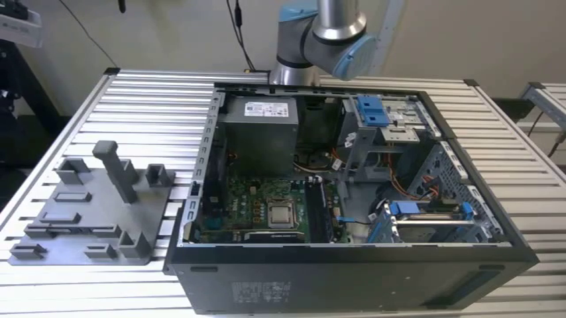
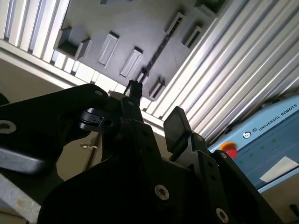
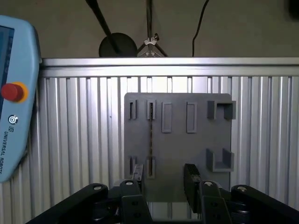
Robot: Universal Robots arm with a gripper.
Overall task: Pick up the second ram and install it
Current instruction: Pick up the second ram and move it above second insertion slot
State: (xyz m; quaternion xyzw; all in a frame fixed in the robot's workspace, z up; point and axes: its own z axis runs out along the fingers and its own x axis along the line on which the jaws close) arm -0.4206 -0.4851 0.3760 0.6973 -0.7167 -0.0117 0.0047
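Approach stage, seemingly: the hand [image 3: 164, 179] hangs wide and empty above the tray [image 3: 177, 149], where the second ram [image 3: 150, 137] stands on edge (a thin target), so grasping it calls for careful centring.

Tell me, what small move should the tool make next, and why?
Probably ease straight down toward the grey tray. In the first wrist view the tool is open and empty above it, and the second ram stands on edge in its slots, lined up within the gap between the fingers, nearer one of them. Nothing is gripped yet.
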